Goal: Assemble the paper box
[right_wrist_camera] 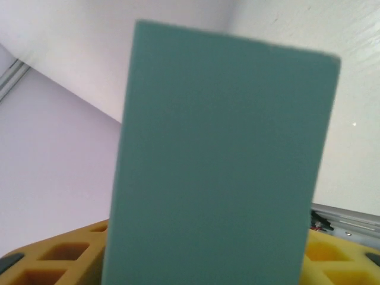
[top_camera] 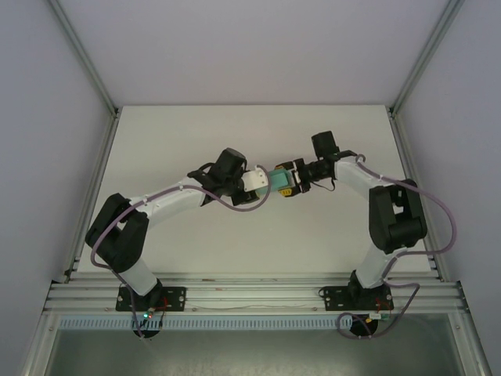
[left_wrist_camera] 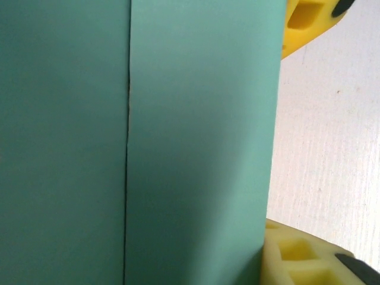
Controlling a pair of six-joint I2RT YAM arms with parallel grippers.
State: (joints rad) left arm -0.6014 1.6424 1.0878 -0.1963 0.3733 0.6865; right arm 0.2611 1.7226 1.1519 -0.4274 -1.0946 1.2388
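The teal-green paper box (top_camera: 277, 180) was held up off the white desk (top_camera: 235, 141) near its middle, caught between the two arms where they met. In the top view the right fingers (top_camera: 290, 188), yellow and blocky, sat at the box's right end, while the left fingers (top_camera: 261, 182) and their pale wrist housing butted against its left end. From the right wrist the box (right_wrist_camera: 219, 166) stood upright as a plain closed rectangle, its lower part sunk between the right fingers (right_wrist_camera: 83, 261), one on each side, so they appeared closed on it with the card touching both. From the left wrist the box (left_wrist_camera: 196, 142) was pressed very close to the lens: a broad teal face with one thin dark seam running top to bottom (two card edges meeting, as far as could be made out). At its right edge yellow fingers (left_wrist_camera: 300, 258) showed above and below the card, with bare desk (left_wrist_camera: 326, 148) beyond. How far the left fingers were open, and whether they had hold of the box, could not be told, since the card hid them. A grooved aluminium rail (top_camera: 250, 294) ran along the near edge by the arm bases.
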